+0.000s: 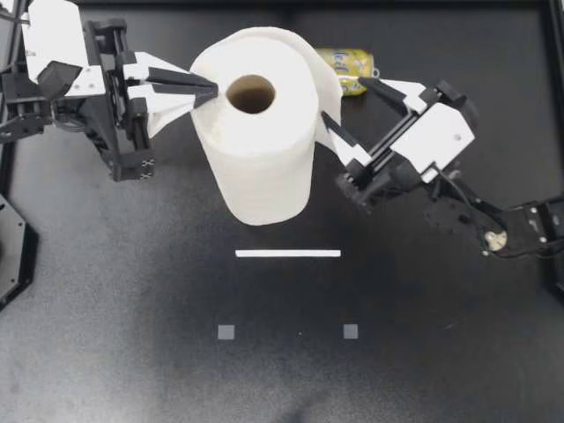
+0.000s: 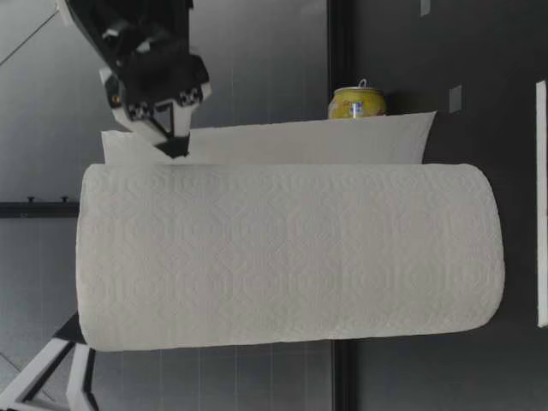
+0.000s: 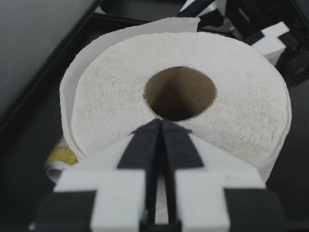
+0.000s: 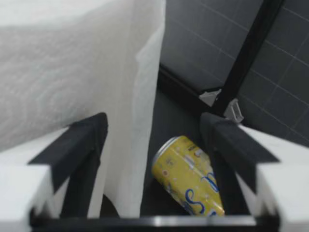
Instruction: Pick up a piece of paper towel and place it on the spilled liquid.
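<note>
Top view: sheet lined up, no grasp yet, nothing placed

Left gripper (image 1: 210,88) is closed tight, fingers pressed together with nothing between them. Its tips sit over the top face of the paper towel roll (image 1: 256,150), right at the edge of the cardboard core. It looks like it is steadying the roll, but I can't tell if the tips actually press down or just hover.

Right gripper (image 1: 351,107) is wide open. The loose sheet (image 4: 137,121) hangs between its fingers, close to the finger on the roll side and well clear of the other. It isn't pinched from both sides, so there is no hold on it. The sheet runs off the upright roll just beside this gripper.

Progress, as a judgement: early. The approach is done. Closing on the sheet, tearing it off, carrying it and laying it down are all left.

Just beyond the open right gripper a yellow can (image 1: 348,66) lies on its side on the table (image 1: 132,291).

Hard to make out:
- No spill is visible anywhere. The dark table shows no puddle, and the ground around the can is partly blocked by the roll and the right gripper.
- The can's mouth is not visible.
- Where the sheet joins the roll is hidden.
- Low view shows the right gripper, up by the sheet's top edge, and its finger spread can't be read there.
</note>
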Controlling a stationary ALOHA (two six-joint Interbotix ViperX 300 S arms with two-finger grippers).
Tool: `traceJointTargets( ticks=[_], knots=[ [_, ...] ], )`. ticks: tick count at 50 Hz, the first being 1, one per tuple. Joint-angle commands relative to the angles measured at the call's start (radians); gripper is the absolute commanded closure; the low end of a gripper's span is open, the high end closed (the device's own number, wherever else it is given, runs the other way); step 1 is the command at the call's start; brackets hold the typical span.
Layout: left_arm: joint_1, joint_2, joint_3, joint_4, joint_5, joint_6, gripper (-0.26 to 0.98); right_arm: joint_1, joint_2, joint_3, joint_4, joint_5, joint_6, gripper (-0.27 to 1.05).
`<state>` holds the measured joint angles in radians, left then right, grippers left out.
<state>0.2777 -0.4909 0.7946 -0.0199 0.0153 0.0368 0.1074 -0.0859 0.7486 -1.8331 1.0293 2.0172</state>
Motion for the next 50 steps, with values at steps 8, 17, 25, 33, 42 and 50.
traceJointTargets(
  ticks=[8,17,25,33,42,50],
  knots=[
    [0.003,0.009,-0.009,-0.002,0.006,0.000,0.61,-0.035,0.026,-0.057,-0.017,0.005,0.000,0.04],
    [0.003,0.015,-0.008,-0.002,0.008,0.002,0.61,-0.049,0.038,-0.067,-0.023,0.005,-0.002,0.13],
    [0.003,0.021,-0.008,-0.002,0.014,0.002,0.61,-0.049,0.035,-0.067,-0.023,0.005,-0.003,0.40],
    [0.003,0.026,-0.008,-0.002,0.012,0.000,0.61,-0.049,0.038,-0.061,-0.023,0.005,-0.006,0.71],
    [0.003,0.026,-0.006,-0.003,0.014,-0.003,0.61,-0.049,0.026,-0.046,-0.021,0.002,-0.006,0.89],
    [0.003,0.026,-0.002,-0.003,0.014,-0.006,0.61,-0.043,0.011,-0.021,-0.018,0.000,-0.002,0.89]
  ],
)
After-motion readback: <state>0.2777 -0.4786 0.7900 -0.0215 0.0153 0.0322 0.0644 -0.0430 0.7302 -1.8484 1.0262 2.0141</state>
